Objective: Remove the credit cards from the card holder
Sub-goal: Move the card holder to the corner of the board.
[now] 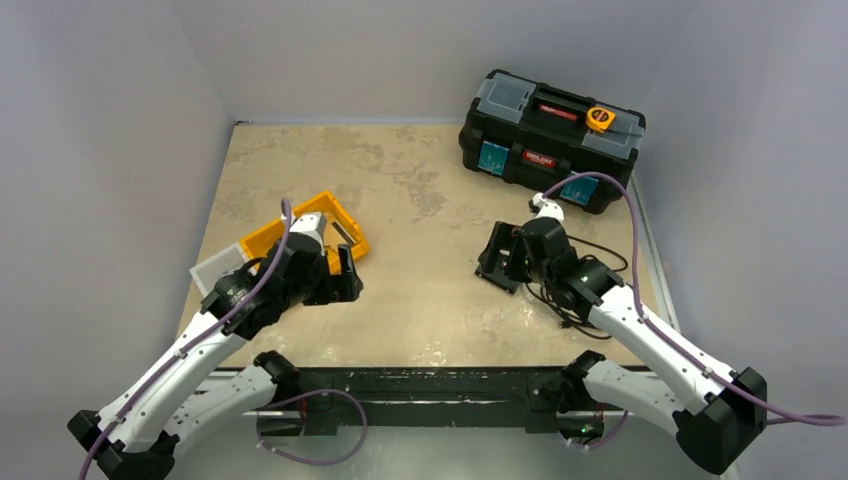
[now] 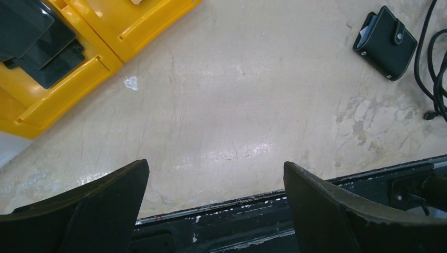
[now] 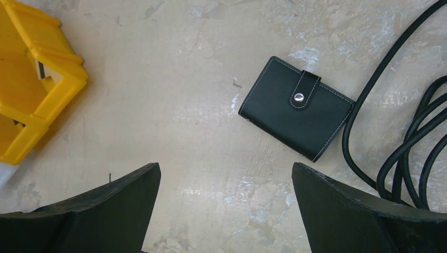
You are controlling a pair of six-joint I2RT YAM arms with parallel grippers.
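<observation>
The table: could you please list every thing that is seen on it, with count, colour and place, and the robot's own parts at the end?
card holder: 1, black, snapped shut, flat on the table ahead of the right gripper
credit cards: at least 1, bluish-white edge visible in the card holder
cable: 1 bundle, black, right of the card holder
bins: 2, yellow-orange, left part of the table
dark flat items: a few, inside one bin; kind unclear
pale tray: 1, grey-white, left of the bins
toolbox: 1, black, far right corner
small orange item: 1, on the toolbox lid
table: 1, beige, mottled
left gripper: open, empty, near the bins
right gripper: open, empty, near the card holder
</observation>
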